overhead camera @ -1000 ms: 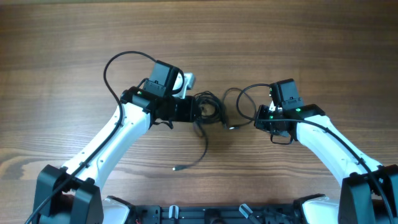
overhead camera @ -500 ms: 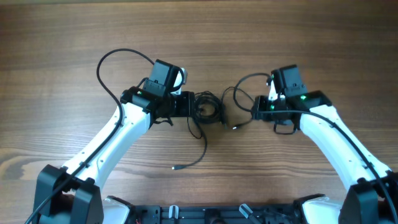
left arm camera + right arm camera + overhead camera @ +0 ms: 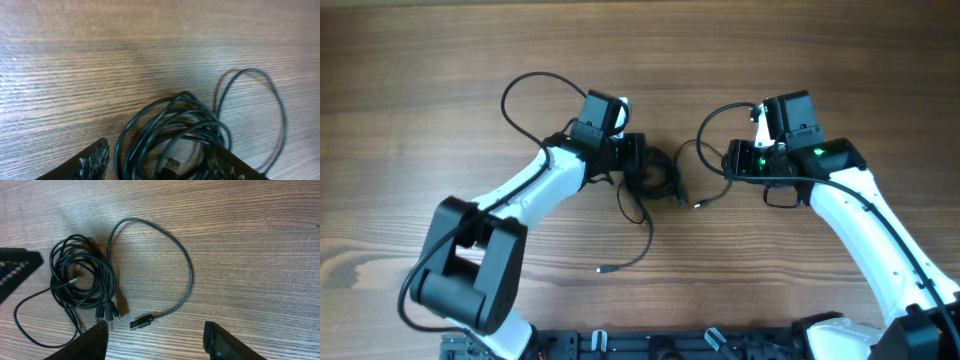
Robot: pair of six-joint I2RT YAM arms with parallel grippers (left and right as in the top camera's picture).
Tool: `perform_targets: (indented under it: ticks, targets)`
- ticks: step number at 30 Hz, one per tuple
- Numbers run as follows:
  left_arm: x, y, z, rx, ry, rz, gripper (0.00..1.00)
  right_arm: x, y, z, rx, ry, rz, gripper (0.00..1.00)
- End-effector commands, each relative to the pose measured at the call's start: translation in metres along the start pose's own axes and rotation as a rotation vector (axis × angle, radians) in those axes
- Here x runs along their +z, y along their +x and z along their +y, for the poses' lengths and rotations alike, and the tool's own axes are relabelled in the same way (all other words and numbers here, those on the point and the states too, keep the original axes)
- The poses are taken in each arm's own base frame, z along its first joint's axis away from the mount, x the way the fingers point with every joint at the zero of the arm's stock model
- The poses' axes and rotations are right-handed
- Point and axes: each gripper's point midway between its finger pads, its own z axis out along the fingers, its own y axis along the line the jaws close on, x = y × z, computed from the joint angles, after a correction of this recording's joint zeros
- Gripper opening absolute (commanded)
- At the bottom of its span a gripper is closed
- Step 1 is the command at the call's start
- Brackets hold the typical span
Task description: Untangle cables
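The cables lie on the wooden table as a small coil of thin black wire [image 3: 661, 177] between the two arms. A loose loop [image 3: 692, 152] leads off it to a plug [image 3: 698, 205], and a long tail ends in another plug [image 3: 605, 269]. My left gripper [image 3: 640, 167] is open, its fingers [image 3: 95, 161] standing either side of the coil [image 3: 172, 131], which rests on the table. My right gripper [image 3: 727, 165] is open just right of the loop. A flat plug [image 3: 142, 321] lies ahead of its fingers [image 3: 225, 347], touching neither, with the coil [image 3: 82, 285] further left.
Thick black arm cables arc above each wrist, one [image 3: 530, 95] at the left and one [image 3: 720, 115] at the right. Bare wood table [image 3: 800, 60] surrounds the cables. The left gripper's finger [image 3: 15, 267] shows at the right wrist view's left edge.
Both grippers have opened. The left wrist has swung down and forward over the coil; the right wrist has moved up and slightly right. The coil and loop now lie loose.
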Motion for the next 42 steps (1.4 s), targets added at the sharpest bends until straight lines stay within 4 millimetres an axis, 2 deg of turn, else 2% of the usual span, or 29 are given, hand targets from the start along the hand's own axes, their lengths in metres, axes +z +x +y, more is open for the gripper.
perform_targets:
  ticks: [1, 6, 10, 14, 15, 17, 20, 22, 24, 27, 32, 35, 37, 40, 42]
  targets:
    - [0.016, 0.009, 0.013, -0.001, -0.049, 0.030, 0.63, -0.006, -0.006, 0.007, 0.001, -0.021, -0.023, 0.64]
    - [0.025, 0.016, 0.022, -0.008, -0.082, 0.053, 0.54, -0.006, -0.006, 0.007, 0.001, -0.021, -0.023, 0.64]
    - [0.027, 0.020, 0.023, -0.008, -0.085, 0.066, 0.37, -0.006, -0.007, 0.007, 0.009, -0.022, -0.023, 0.64]
    - [0.030, 0.028, 0.009, 0.026, -0.073, 0.082, 0.24, -0.006, -0.007, 0.007, 0.009, -0.022, -0.023, 0.64]
    - [0.031, 0.030, 0.006, 0.034, -0.070, 0.085, 0.20, -0.006, -0.007, 0.007, 0.009, -0.022, -0.023, 0.64]
    - [0.032, 0.033, 0.000, 0.049, -0.064, 0.091, 0.04, -0.006, -0.006, 0.007, 0.017, -0.022, -0.022, 0.64]
    - [0.026, 0.031, -0.004, 0.051, -0.053, 0.083, 0.04, -0.007, -0.006, 0.010, 0.025, -0.038, -0.020, 0.65]
    - [0.012, 0.025, -0.017, 0.056, -0.002, 0.068, 0.04, -0.007, -0.008, 0.011, 0.022, -0.041, -0.029, 0.67]
    - [-0.009, 0.016, -0.038, 0.068, 0.079, 0.037, 0.04, -0.007, -0.012, 0.012, 0.019, -0.047, -0.042, 0.67]
    - [-0.051, -0.001, -0.068, 0.096, 0.188, -0.047, 0.04, -0.007, -0.014, 0.013, 0.017, -0.050, -0.052, 0.67]
    - [-0.115, -0.019, -0.099, 0.100, 0.312, -0.170, 0.04, -0.008, -0.015, 0.020, 0.013, -0.093, -0.049, 0.67]
    - [-0.136, -0.017, -0.116, 0.123, 0.397, -0.178, 0.04, -0.011, -0.013, 0.044, -0.002, -0.226, -0.029, 0.67]
    - [-0.141, -0.013, -0.122, 0.133, 0.433, -0.167, 0.04, -0.014, -0.012, 0.053, -0.010, -0.280, -0.018, 0.67]
    - [-0.143, -0.013, -0.125, 0.130, 0.451, -0.161, 0.04, -0.014, -0.011, 0.056, -0.008, -0.295, -0.011, 0.67]
    - [-0.149, -0.010, -0.136, 0.135, 0.520, -0.146, 0.04, -0.014, -0.010, 0.056, -0.010, -0.294, -0.011, 0.67]
